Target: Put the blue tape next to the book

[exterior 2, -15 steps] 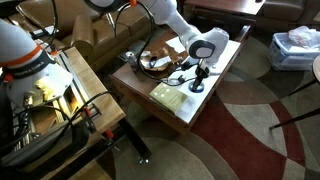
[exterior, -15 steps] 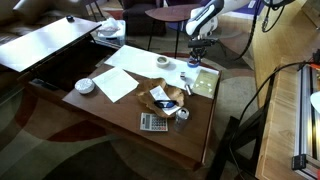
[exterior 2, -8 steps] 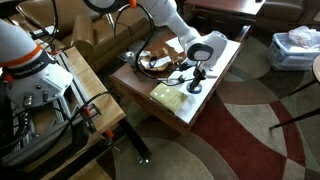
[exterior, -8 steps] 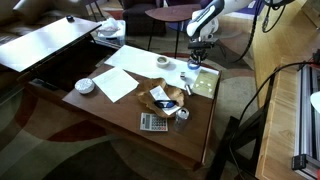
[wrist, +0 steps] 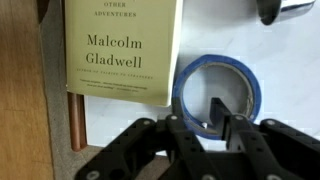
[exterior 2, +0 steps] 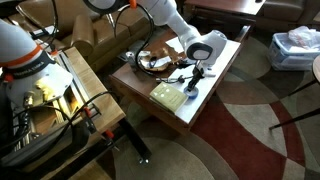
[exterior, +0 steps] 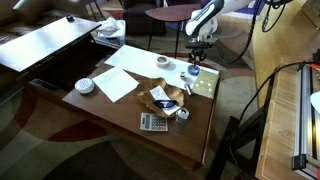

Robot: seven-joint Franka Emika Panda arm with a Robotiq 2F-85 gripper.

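Note:
The blue tape (wrist: 217, 92) is a ring lying flat on white paper, just right of the book (wrist: 122, 48), a pale yellow cover printed "Malcolm Gladwell". My gripper (wrist: 205, 125) is directly over the tape. The fingers are opening above the near rim. In an exterior view the gripper (exterior: 195, 63) stands low over the tape (exterior: 192, 71) at the far corner of the wooden table, beside the book (exterior: 206, 84). It also shows by the book (exterior 2: 165, 95) in an exterior view (exterior 2: 191, 90).
White paper sheets (exterior: 118, 82), a grey calculator (exterior: 153, 122), a white round cup-like object (exterior: 162, 62), another white round object and brown packaging (exterior: 163, 97) lie on the table. The table's reddish-brown wooden edge shows by the book's left edge. Cables (exterior 2: 155, 62) lie behind.
My gripper has shifted slightly toward the book and a little lower, with the tape under it. The tape has moved too.

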